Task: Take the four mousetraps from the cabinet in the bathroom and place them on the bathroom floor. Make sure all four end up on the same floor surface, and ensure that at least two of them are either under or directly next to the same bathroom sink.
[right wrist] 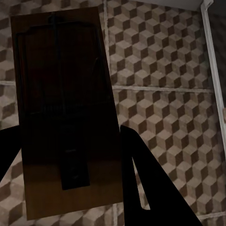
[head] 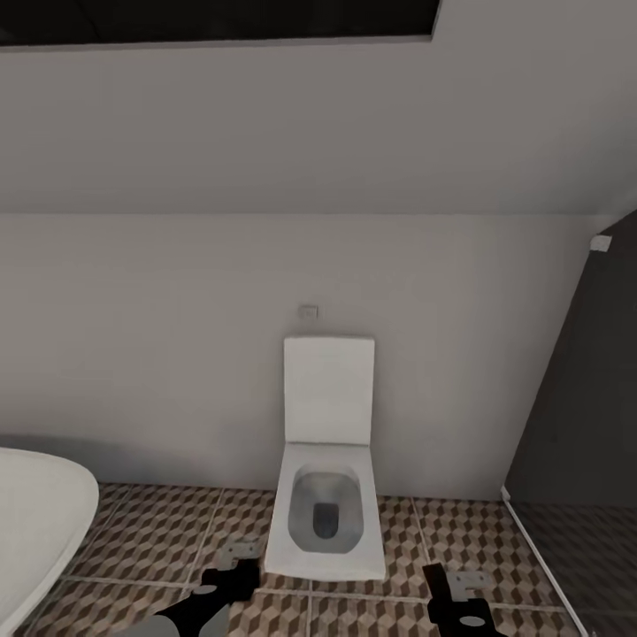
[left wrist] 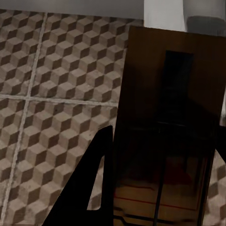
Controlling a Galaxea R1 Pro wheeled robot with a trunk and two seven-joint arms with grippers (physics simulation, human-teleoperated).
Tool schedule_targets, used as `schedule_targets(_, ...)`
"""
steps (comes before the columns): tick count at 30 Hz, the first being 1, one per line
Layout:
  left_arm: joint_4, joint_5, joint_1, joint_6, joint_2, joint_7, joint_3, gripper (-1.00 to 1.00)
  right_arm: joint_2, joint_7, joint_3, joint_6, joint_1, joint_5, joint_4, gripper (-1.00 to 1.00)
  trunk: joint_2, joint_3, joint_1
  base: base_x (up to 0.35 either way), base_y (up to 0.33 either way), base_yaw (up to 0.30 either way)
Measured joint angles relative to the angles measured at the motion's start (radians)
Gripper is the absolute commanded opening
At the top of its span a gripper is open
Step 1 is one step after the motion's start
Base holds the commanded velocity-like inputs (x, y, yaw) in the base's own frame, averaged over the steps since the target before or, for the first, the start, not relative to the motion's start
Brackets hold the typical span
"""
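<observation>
Wooden mousetrap (left wrist: 165,141) clamped in left pincer (left wrist: 155,188), second mousetrap (right wrist: 63,117) clamped in right pincer (right wrist: 66,174), above tiled bathroom floor (head: 159,531)

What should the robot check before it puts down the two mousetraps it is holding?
1. Left hand holds a mousetrap: ok, the board sits between its fingers in the left wrist view.
2. Right hand holds a mousetrap: ok, the board sits between its fingers in the right wrist view.
3. Over the bathroom floor: ok, cube-patterned tiles lie under both traps.
4. Near the sink: not ok; ahead stand a toilet and a bathtub.
5. Toilet clear of the hands: ok, it stands just ahead, between them.
6. Where the other two traps are: cannot tell.
</observation>
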Motion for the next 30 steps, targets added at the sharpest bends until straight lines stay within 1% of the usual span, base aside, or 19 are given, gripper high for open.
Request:
schedule_targets(1,0.0,0.0,0.0,0.0,0.003,0.0,0.0,-1.0,0.0,0.0,0.0,0.0,0.0,0.0,0.0,-1.0,-0.007,-0.003,0.004,0.0,0.0,0.0)
schedule_targets(4,-0.001,0.0,0.001,-0.001,0.038,0.002,0.0,-1.0,0.0,0.0,0.0,-0.001,0.0,0.0,0.0,-1.0,-0.028,-0.013,0.015,0.0,0.0,0.0)
schedule_targets(6,-0.001,0.0,0.002,-0.002,0.056,0.002,0.0,-1.0,-0.001,0.0,0.0,-0.001,0.0,0.0,0.0,-1.0,-0.042,-0.019,0.023,0.0,0.0,0.0)
schedule_targets(9,-0.001,0.001,0.002,-0.002,0.068,0.002,0.0,-1.0,-0.001,0.0,0.0,-0.002,0.0,0.001,0.0,-1.0,-0.063,-0.028,0.035,0.0,0.0,0.0)
schedule_targets(15,0.0,0.0,0.002,-0.001,0.071,0.001,-0.001,-1.0,0.0,0.01,0.001,-0.002,0.0,0.01,0.0,-1.0,-0.105,-0.047,0.058,0.0,0.0,0.0)
schedule_targets(22,0.0,0.0,0.002,0.0,0.07,-0.005,-0.001,-1.0,0.004,0.012,0.002,0.0,0.0,0.011,0.0,-1.0,-0.154,-0.069,0.084,0.0,0.0,0.0)
schedule_targets(30,0.0,0.0,0.006,0.0,0.069,-0.008,-0.001,-1.0,0.001,0.01,0.001,0.015,0.0,0.009,0.0,-1.0,-0.21,-0.094,0.115,0.0,0.0,0.0)
